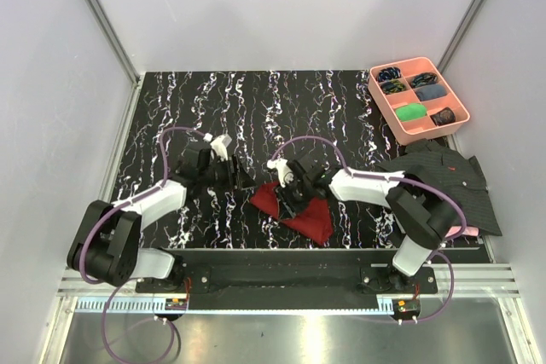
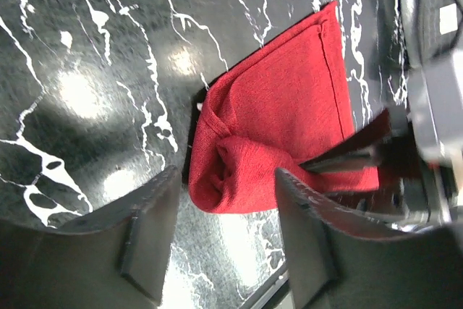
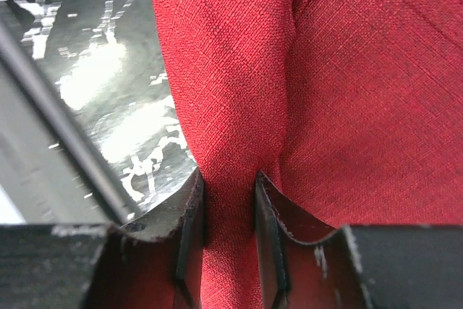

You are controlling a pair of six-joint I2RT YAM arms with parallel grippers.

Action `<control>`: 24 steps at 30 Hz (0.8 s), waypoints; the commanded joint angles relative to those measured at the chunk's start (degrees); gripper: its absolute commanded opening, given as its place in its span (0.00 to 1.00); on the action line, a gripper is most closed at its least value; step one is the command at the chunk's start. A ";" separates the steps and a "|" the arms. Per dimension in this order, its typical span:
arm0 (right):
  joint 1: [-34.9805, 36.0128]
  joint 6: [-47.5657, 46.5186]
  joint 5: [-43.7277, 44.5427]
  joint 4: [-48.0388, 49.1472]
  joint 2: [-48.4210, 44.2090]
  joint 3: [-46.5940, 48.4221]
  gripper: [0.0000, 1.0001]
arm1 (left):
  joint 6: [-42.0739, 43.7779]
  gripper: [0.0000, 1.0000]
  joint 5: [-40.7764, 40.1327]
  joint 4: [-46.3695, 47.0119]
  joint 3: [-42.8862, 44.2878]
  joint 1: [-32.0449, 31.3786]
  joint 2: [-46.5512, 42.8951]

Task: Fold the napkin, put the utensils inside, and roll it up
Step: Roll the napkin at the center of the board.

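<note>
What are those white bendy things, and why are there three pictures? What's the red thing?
The white bendy things are two robot arms bolted to the near edge of a black marbled table. One picture comes from a camera high above. The other two come from little cameras on each arm's wrist, so you see its own fingers up close.

The red thing is a cloth napkin, bunched up in the middle of the table. The right end effector is pinching a fold of it between its two fingers. The left end effector is open beside the napkin, holding nothing.

At the far right sits a pink tray of small items, and nearer lies a dark striped shirt.
</note>
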 commanded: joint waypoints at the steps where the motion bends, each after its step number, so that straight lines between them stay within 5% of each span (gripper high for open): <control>1: -3.57 1.16 -16.25 0.94 2.72 -0.09 0.32 | 0.99 0.62 2.69 8.47 -2.38 -0.70 -2.59; 8: -9.54 0.89 -31.79 2.25 8.69 2.11 0.31 | 2.14 0.67 4.19 12.26 -2.74 -4.30 -1.45; 24: -18.34 0.10 -48.08 4.45 20.82 6.15 0.27 | 2.58 0.64 6.30 16.91 -1.07 -6.33 7.07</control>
